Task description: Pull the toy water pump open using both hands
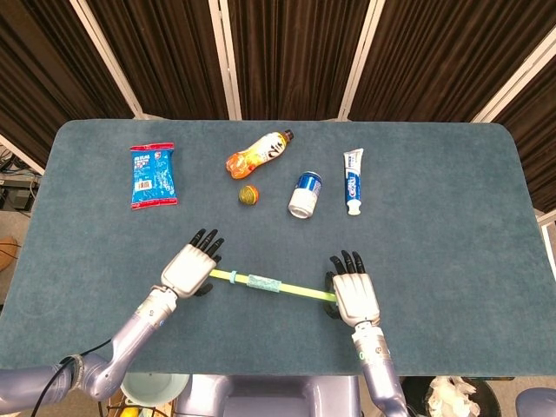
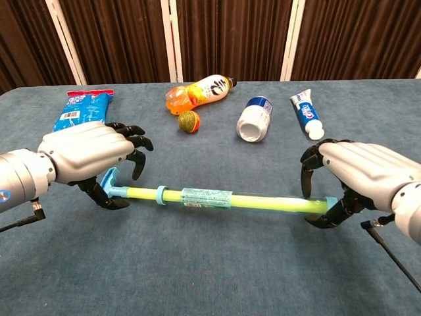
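Note:
The toy water pump (image 1: pixel 269 285) (image 2: pixel 210 197) is a yellow-green tube with a blue ring, a label and a blue T-handle (image 2: pixel 112 179). It lies left to right near the table's front. My left hand (image 1: pixel 191 268) (image 2: pixel 85 153) arches over the handle, fingers curled down behind it and thumb under it. My right hand (image 1: pixel 354 295) (image 2: pixel 362 172) covers the tube's right end, with fingers hooked over it and the thumb beneath. The head view hides both ends under the hands.
Behind the pump lie a blue snack packet (image 1: pixel 153 175) (image 2: pixel 82 108), an orange drink bottle (image 1: pixel 259 153) (image 2: pixel 197 92), a small ball (image 1: pixel 249 195) (image 2: pixel 189 121), a blue-and-white can on its side (image 1: pixel 304 193) (image 2: pixel 254 120) and a toothpaste tube (image 1: pixel 352 180) (image 2: pixel 306 113).

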Controlling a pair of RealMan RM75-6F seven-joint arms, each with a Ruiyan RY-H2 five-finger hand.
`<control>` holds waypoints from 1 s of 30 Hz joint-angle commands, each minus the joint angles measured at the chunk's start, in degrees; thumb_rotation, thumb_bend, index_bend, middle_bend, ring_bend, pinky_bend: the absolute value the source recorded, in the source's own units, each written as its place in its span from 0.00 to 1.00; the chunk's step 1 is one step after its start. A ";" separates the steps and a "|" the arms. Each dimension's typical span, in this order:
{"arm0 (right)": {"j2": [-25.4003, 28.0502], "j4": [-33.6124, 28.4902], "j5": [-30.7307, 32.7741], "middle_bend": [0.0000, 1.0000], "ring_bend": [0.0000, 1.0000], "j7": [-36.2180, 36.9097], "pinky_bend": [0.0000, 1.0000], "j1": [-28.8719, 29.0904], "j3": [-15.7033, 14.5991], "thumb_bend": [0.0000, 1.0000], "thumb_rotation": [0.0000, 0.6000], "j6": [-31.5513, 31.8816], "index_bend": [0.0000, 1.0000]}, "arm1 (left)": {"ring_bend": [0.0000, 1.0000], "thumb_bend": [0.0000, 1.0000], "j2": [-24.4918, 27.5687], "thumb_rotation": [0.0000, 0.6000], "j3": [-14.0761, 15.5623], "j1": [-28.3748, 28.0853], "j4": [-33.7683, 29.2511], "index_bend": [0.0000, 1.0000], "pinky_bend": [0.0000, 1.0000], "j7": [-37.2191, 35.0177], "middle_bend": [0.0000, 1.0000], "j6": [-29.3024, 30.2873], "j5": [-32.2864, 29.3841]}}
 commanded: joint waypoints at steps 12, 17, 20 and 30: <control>1.01 -1.30 0.74 0.18 0.00 -0.28 0.00 0.24 0.13 0.61 1.00 0.88 0.79 | 0.00 0.24 -1.10 1.00 0.62 -1.08 1.97 0.44 0.11 1.59 0.12 0.23 -2.73; 1.19 -1.20 1.02 0.19 0.00 -0.24 0.00 0.41 0.03 0.61 1.00 0.77 0.79 | 0.00 0.25 -1.92 1.00 0.90 -1.57 3.34 0.44 0.11 1.52 0.12 0.21 -2.69; 1.27 -1.33 1.17 0.19 0.00 -0.29 0.00 0.35 -0.23 0.61 1.00 0.93 0.79 | 0.00 0.25 -2.65 1.00 0.69 -1.92 4.54 0.44 0.11 1.31 0.12 0.13 -3.03; 1.93 -2.21 1.20 0.18 0.00 -0.56 0.00 0.70 0.02 0.61 1.00 1.37 0.79 | 0.00 0.31 -3.44 1.00 1.69 -2.31 7.16 0.50 0.11 0.29 0.13 0.07 -2.44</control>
